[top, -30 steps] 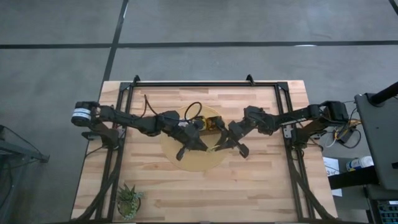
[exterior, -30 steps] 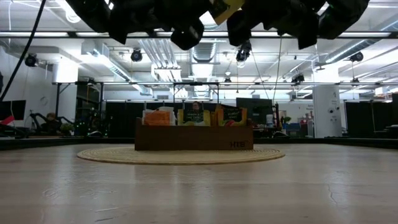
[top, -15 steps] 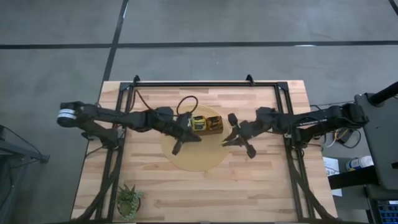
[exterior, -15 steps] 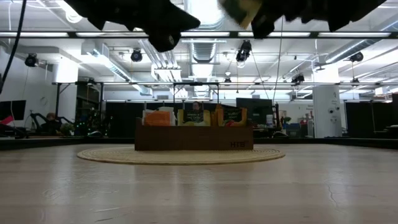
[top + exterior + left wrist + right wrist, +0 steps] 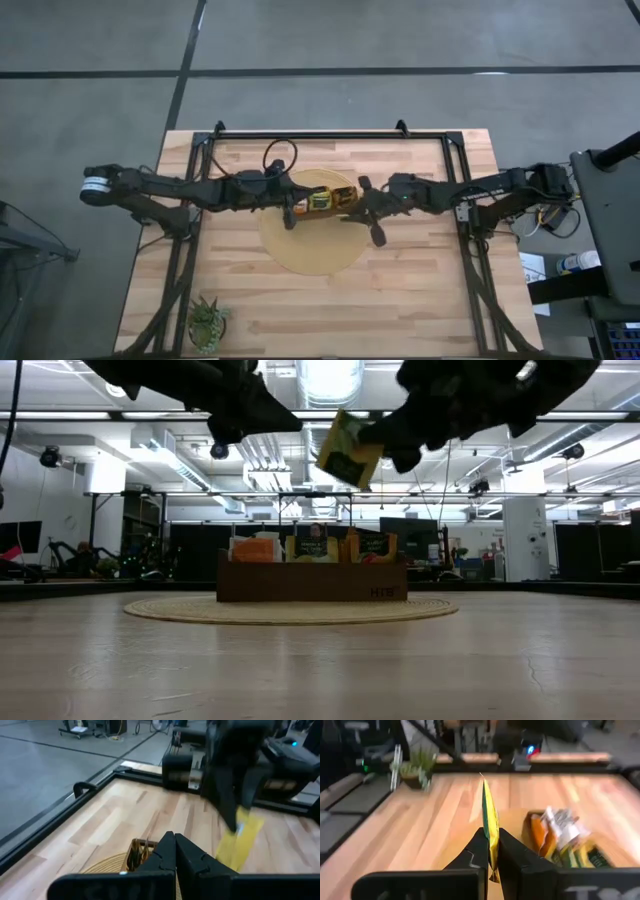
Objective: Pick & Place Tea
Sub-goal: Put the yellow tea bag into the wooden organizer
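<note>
The tea sachets stand upright in the long dark-brown box (image 5: 312,582), which rests on a round woven mat (image 5: 310,250); orange, yellow and dark ones show (image 5: 570,845). My right gripper (image 5: 490,837) is shut on one yellow-green sachet (image 5: 348,452), in the air above the box. My left gripper (image 5: 172,840) is shut and holds nothing. It hovers over the box's left end (image 5: 289,212), facing the right gripper and its sachet (image 5: 240,840). My right gripper pinches the yellow-green sachet between its two fingers by one edge (image 5: 490,832); the wrist view sees the sachet edge-on. In the low view the sachet is lifted clear, tilted, sticking out left and down from the fingers (image 5: 385,440), well above the box.
A small green potted plant (image 5: 207,320) stands at the table's near left corner. A black frame rail (image 5: 310,133) runs along the far edge and both sides. Bare wooden table (image 5: 400,300) lies on the near side of the mat.
Both grippers have moved from over the mat's near part toward the far edge and now sit over the box. The right gripper first drew back to the right, then came left and down, bringing the sachet lower above the box. The left gripper shifted left.
</note>
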Controlling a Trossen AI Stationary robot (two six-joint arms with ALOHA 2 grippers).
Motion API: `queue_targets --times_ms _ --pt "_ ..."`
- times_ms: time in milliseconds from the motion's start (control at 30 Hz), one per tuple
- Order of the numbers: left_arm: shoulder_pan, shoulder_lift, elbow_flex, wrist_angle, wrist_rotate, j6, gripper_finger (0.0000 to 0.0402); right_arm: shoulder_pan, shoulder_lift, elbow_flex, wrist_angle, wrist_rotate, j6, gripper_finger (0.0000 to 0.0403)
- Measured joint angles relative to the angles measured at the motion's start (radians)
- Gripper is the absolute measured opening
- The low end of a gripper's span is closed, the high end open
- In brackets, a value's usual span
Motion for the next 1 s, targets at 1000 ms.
queue_targets --times_ms 1000 --pt "-0.015 -0.134 -0.102 0.015 -0.001 -0.063 0.0000 -0.099 0.367 0.161 0.001 0.109 -0.163 0.0014"
